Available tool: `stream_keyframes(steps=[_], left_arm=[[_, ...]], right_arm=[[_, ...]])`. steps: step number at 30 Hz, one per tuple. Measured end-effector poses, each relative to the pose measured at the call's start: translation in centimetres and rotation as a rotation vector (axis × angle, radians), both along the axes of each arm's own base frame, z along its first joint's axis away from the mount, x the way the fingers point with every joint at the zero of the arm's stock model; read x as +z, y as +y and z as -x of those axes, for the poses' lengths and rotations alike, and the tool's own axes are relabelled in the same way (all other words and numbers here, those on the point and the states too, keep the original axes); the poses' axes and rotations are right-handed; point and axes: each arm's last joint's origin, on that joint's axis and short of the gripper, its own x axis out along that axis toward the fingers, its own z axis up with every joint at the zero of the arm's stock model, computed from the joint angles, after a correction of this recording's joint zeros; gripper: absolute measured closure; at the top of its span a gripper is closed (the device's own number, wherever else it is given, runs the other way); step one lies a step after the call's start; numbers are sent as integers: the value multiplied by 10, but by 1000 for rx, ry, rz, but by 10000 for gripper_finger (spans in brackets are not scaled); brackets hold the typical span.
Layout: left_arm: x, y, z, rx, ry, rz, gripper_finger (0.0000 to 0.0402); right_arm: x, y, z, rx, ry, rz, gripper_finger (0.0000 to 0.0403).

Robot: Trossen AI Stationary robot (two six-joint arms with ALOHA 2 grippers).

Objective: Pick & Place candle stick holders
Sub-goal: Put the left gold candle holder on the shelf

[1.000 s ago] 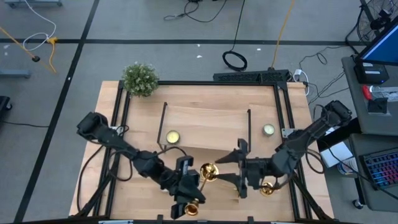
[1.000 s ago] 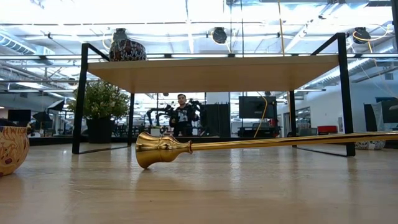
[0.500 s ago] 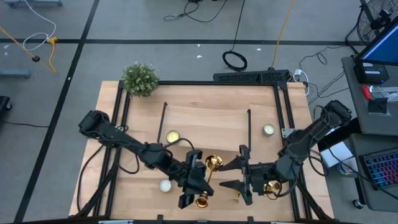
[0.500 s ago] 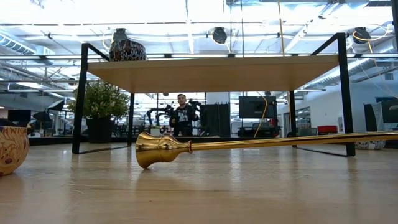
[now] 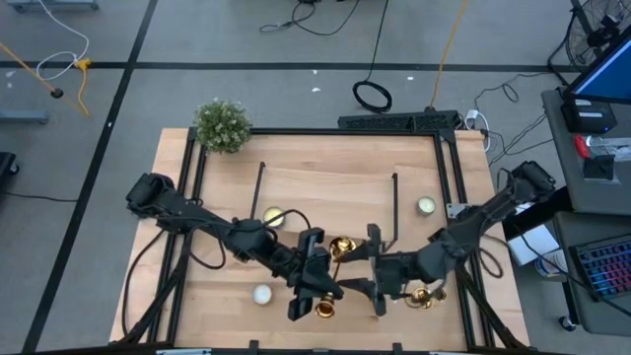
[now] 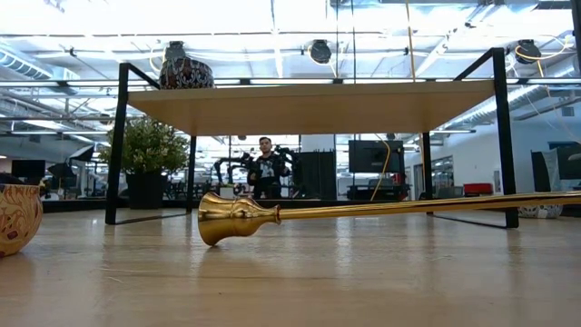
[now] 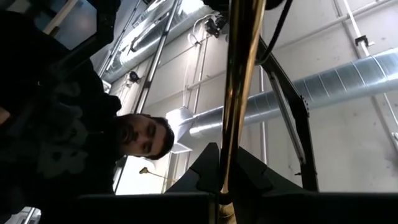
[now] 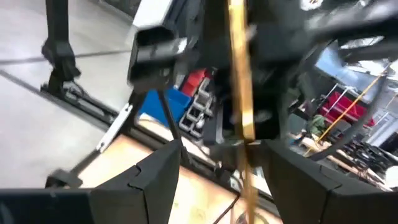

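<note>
My left gripper (image 5: 323, 280) is at the table's front centre, shut on a gold candle stick holder (image 5: 340, 247) held off the table. In the left wrist view its thin stem (image 7: 239, 93) runs up from my left gripper (image 7: 225, 171) toward the ceiling. My right gripper (image 5: 368, 264) stands open just to the right of it, fingers spread toward the stem. The right wrist view shows that stem (image 8: 240, 93) ahead of my right gripper (image 8: 222, 152). A second candle stick holder (image 5: 424, 294) lies under the right arm. Another lies flat in the low view (image 6: 238, 218).
The wooden shelf (image 5: 325, 192) with a black wire frame stands behind the grippers. Tealights sit at its left (image 5: 273, 216), its right (image 5: 426, 205) and near the front (image 5: 261, 293). A potted plant (image 5: 222, 125) is at the back left. A person (image 6: 265, 168) stands beyond the table.
My left arm has carried the candle stick holder right, toward the table's centre. My right gripper has shifted left, closing in on the stem. The lying candle stick holder has not moved.
</note>
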Motion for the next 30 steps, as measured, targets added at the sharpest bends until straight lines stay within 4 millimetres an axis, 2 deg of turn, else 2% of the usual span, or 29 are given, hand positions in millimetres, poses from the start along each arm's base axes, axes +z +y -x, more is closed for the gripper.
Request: stream_keyframes(steps=[6,18,30], left_arm=[[0,0,0,-4,-1,-2,387],[-1,-1,0,-32,1,-17,387],[-2,-1,-1,-43,24,-16,387]], right_arm=[[-6,-4,-9,-25,7,-4,201],[-6,-4,-9,-28,9,8,311],[-5,-7,-4,-51,39,30,391]])
